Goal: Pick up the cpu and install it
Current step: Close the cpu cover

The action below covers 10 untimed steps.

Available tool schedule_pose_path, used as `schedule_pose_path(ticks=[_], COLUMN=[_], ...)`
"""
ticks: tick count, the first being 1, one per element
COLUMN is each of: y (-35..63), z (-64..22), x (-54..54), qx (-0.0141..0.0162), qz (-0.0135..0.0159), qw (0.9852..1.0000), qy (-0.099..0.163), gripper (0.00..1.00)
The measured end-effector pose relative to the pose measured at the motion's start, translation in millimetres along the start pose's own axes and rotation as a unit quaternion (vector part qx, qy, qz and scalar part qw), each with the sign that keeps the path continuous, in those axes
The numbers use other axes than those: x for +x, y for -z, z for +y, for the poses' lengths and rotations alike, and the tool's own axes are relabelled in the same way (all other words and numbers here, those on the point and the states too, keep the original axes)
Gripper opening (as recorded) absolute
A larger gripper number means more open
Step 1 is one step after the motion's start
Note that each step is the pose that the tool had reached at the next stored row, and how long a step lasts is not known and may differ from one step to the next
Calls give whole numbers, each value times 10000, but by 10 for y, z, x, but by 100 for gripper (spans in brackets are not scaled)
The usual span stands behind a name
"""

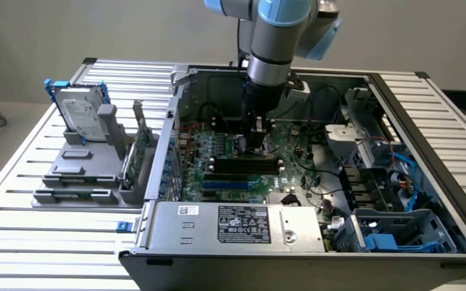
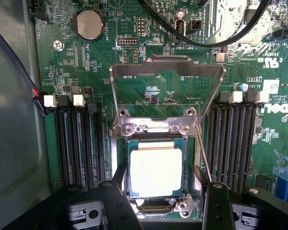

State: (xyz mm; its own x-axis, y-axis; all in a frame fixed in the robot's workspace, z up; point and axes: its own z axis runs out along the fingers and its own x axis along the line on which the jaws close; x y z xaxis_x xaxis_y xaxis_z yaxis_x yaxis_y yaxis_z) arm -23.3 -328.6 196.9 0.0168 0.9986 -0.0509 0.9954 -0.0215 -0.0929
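Cpu (image 2: 155, 171) lies flat in socket (image 2: 156, 128) on green board (image 2: 101, 81), hinged metal frame (image 2: 167, 70) raised. End effector (image 2: 164, 200) fingers apart, straddling chip, not clamped. Chip likely light, stiff, fragile; hold by opposite edges.

From my station I see a slatted aluminium surface (image 1: 31, 242) carrying two things directly: the open computer case (image 1: 184, 227) across its middle in the exterior view, and, at nine o'clock from the case, a grey plastic holder (image 1: 79, 176) resting just beside it.
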Motion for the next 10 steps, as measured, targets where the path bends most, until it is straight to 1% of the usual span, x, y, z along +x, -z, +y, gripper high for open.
schedule_pose_path(ticks=[6, 10], y=[40, 45], z=[-1, -1], x=[-2, -2], qx=[1, 1], qz=[1, 3], qw=[10000, 10000], qy=[-19, -22], gripper=[62, 62])
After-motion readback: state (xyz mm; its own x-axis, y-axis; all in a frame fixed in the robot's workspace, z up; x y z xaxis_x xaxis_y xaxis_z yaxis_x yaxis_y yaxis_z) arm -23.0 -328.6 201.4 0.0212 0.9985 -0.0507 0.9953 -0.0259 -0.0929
